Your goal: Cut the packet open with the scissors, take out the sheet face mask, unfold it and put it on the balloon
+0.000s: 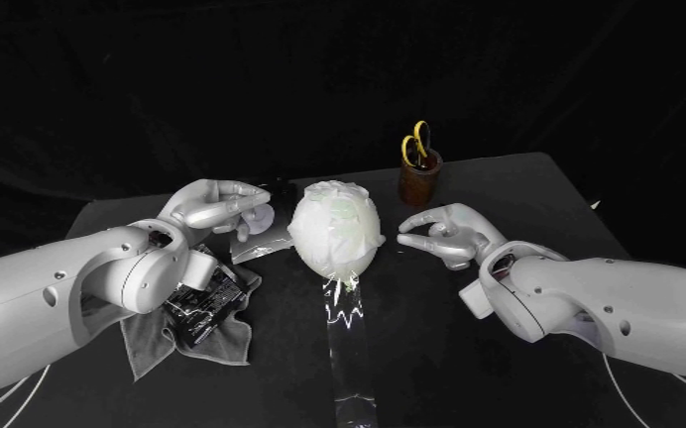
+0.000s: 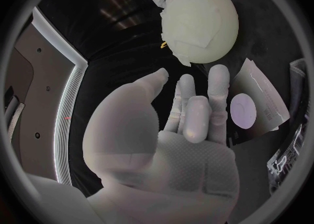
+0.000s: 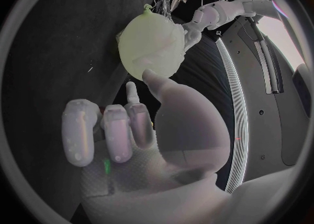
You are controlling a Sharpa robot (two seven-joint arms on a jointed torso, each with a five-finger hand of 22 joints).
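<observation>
Left arm [image 1: 86, 284]: near left, over a grey cloth [image 1: 214, 337]. Left hand [image 1: 214, 205]: released, fingers apart, just left of balloon [image 1: 336, 240]. Right hand [image 1: 450, 230]: released, empty, just right of it, about equally near. Balloon: centre, long axis far-to-near, sheet face mask [image 1: 332, 200] apparently draped over it. Packet [image 2: 261, 101]: flat beside left hand. Scissors [image 1: 417, 143]: upright in brown cup [image 1: 419, 182], far right. Black table [image 1: 543, 200]; dark surroundings.

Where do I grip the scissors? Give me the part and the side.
Take the scissors by the yellow handle loops, coming down from above: they stand upright in the brown cup, blades hidden inside, only the loops sticking out. The right hand is nearer.
</observation>
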